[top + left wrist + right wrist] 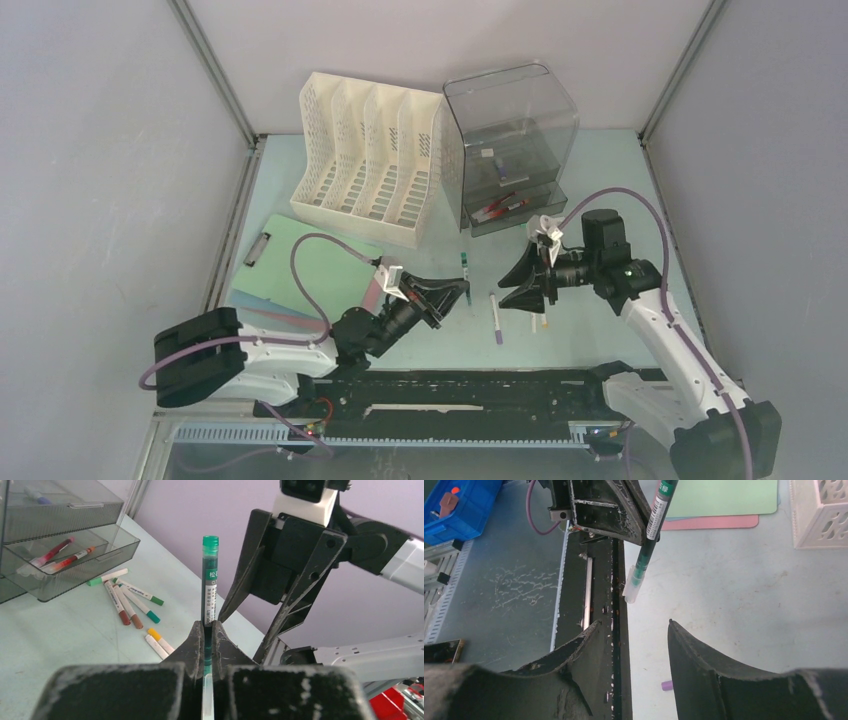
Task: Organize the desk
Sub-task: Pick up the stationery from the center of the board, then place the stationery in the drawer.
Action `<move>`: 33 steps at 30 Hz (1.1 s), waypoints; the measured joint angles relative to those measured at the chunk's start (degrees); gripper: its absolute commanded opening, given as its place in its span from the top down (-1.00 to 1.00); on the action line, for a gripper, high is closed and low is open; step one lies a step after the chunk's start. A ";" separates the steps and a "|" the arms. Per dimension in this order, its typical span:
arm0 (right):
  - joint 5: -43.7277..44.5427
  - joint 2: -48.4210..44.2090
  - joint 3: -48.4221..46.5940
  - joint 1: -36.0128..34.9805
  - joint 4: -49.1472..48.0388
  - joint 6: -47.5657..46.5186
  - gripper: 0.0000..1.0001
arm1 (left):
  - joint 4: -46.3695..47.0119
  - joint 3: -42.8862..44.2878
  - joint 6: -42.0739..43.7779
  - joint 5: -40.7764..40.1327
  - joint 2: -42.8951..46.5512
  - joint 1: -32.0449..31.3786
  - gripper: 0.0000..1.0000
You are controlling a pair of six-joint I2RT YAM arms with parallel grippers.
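My left gripper (462,287) is shut on a green pen (210,575), which stands up out of its jaws with the capped end toward the wrist. The right gripper (513,283) faces it from the right, close by, open and holding nothing. In the right wrist view the green pen (648,540) hangs from the left gripper (611,507) just beyond my open right gripper (631,630), not between its fingers. Both hover over the pale mint desk (450,342). A purple pen (495,318) lies on the desk below them.
A white file organizer (368,160) and a grey drawer unit (510,150) holding red pens stand at the back. A green clipboard (300,262) lies at the left over a pink folder (709,522). Several loose markers (131,602) lie near the drawers. A black rail (470,390) edges the front.
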State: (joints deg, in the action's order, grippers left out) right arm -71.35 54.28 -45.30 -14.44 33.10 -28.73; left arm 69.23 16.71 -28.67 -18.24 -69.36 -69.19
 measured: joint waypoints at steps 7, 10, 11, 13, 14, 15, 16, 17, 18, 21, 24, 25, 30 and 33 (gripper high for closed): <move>4.52 -1.53 4.15 -1.86 -12.11 15.56 -0.14 | 6.19 1.60 -2.43 -0.07 -5.22 0.00 1.00; 5.99 -1.62 4.24 -2.58 -15.65 20.48 -0.15 | 7.06 2.97 -3.96 -0.94 -6.60 0.00 1.00; 6.43 -1.62 4.24 -2.86 -16.59 21.81 -0.15 | 7.30 3.30 -4.55 -1.33 -6.99 0.00 1.00; 7.17 -1.62 4.24 -3.45 -17.94 23.98 -0.15 | 7.72 3.69 -5.79 -2.21 -7.61 0.00 1.00; 7.72 -1.62 4.24 -3.74 -18.78 25.31 -0.15 | 7.85 3.78 -6.38 -2.62 -7.89 0.00 1.00; 7.80 -1.62 4.24 -3.98 -18.84 25.44 -0.15 | 7.87 3.89 -7.06 -3.02 -8.17 0.00 1.00; 8.13 -1.62 4.24 -4.20 -19.23 26.25 -0.15 | 7.85 4.00 -7.65 -3.28 -8.46 0.00 1.00; 8.44 -1.62 4.24 -4.39 -19.47 26.91 -0.15 | 7.87 4.11 -8.24 -3.65 -8.74 0.00 1.00; 8.79 -1.62 4.24 -4.57 -19.74 27.69 -0.15 | 7.87 4.20 -8.83 -3.82 -9.03 0.00 1.00; 9.66 -1.55 4.24 -4.96 -20.33 29.00 -0.15 | 7.91 4.55 -10.14 -4.11 -9.77 0.00 1.00; 10.67 -1.20 4.24 -5.46 -20.72 29.77 -0.12 | 8.02 4.96 -11.02 -4.09 -10.51 0.00 1.00; 10.91 -1.09 4.24 -5.62 -20.76 30.01 -0.10 | 7.98 5.14 -11.32 -4.07 -10.71 0.00 1.00; 11.89 -0.42 4.24 -6.45 -21.03 30.82 0.00 | 8.24 6.29 -12.02 -3.96 -11.87 0.00 1.00; 12.37 -0.09 4.24 -6.99 -21.09 31.17 0.09 | 8.24 6.73 -12.39 -3.61 -12.52 0.00 1.00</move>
State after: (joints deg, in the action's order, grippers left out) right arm -58.98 54.19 -41.06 -21.43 12.01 2.44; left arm 77.47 23.44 -41.06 -21.85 -81.89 -69.19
